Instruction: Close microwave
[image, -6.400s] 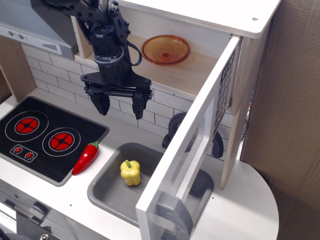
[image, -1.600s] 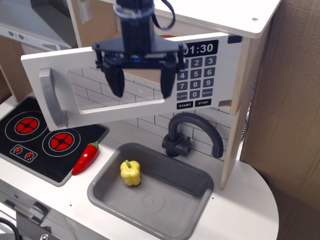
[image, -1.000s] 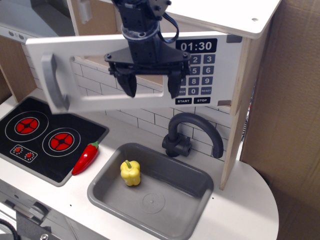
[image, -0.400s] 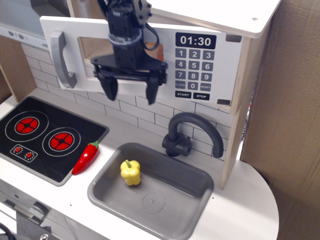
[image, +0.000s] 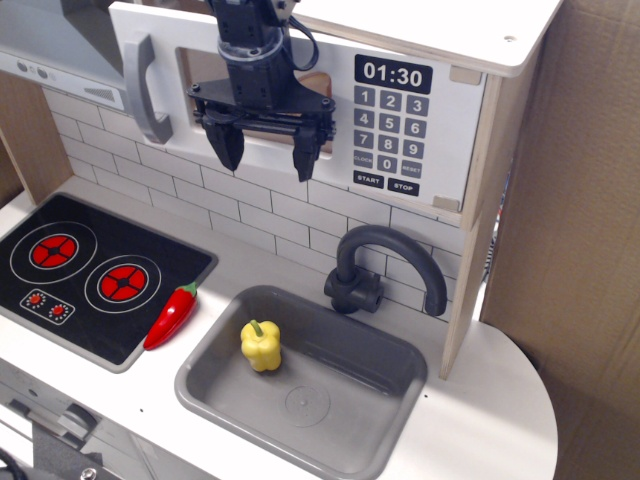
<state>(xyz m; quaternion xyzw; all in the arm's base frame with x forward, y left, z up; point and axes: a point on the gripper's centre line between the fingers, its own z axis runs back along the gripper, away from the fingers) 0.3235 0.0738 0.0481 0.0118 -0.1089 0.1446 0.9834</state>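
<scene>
One microwave (image: 300, 105) is seen under the top shelf, its white door swung nearly shut but still slightly ajar. The gripper (image: 265, 150) is held before the window, fingers spread wide, nothing grasped.

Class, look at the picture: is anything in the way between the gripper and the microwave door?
Nothing visible. The open gripper sits directly in front of the microwave door's window, with no object between them.

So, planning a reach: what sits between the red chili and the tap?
The sink, holding a yellow pepper, lies between chili and tap in the only view.
</scene>
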